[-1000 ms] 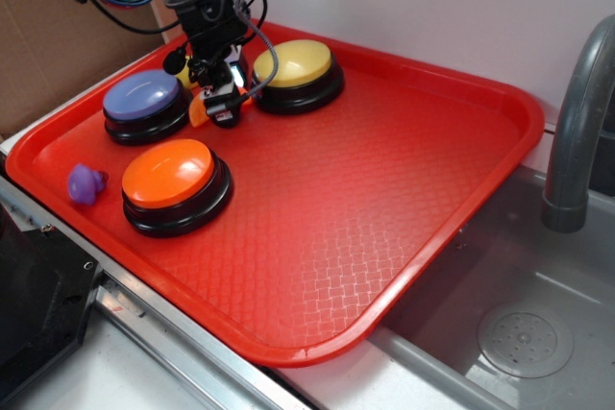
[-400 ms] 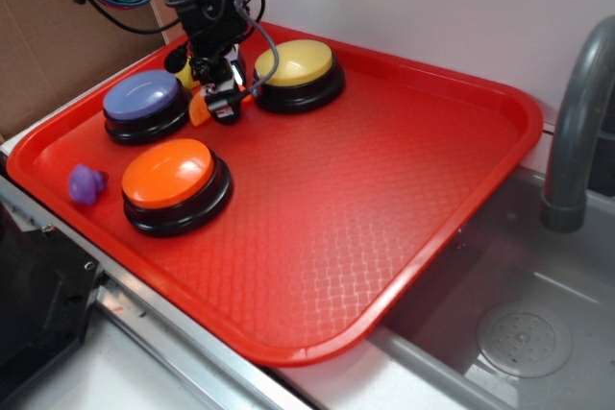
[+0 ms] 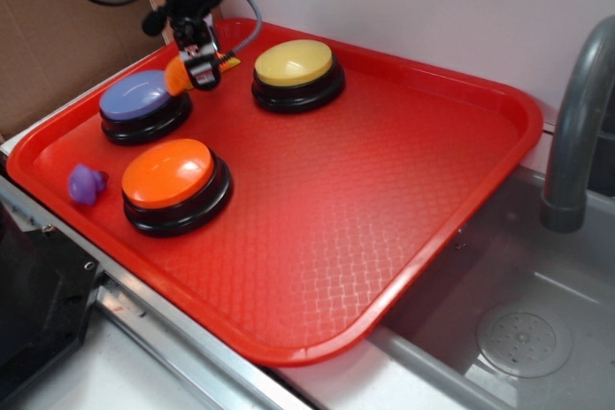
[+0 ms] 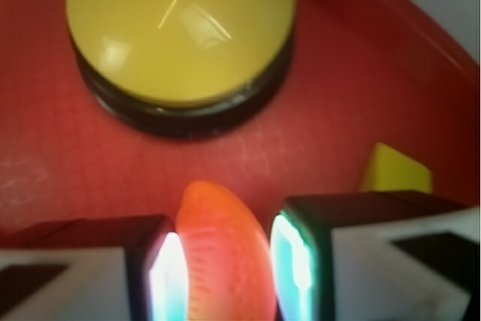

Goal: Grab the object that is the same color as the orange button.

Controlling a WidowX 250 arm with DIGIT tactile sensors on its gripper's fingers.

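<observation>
since the wrist view shows the orange slice point(image 4: 225, 257) pinched between my hand point(image 4: 224, 268), long axis running up between the pads, i read it as clamped and lifted above the red tray point(image 3: 404, 208), beside the purple button point(image 3: 142, 103).

Gripper point(image 4: 225, 261) raised, fingers point(image 4: 161, 276) clamped on object point(image 4: 225, 249).
</observation>
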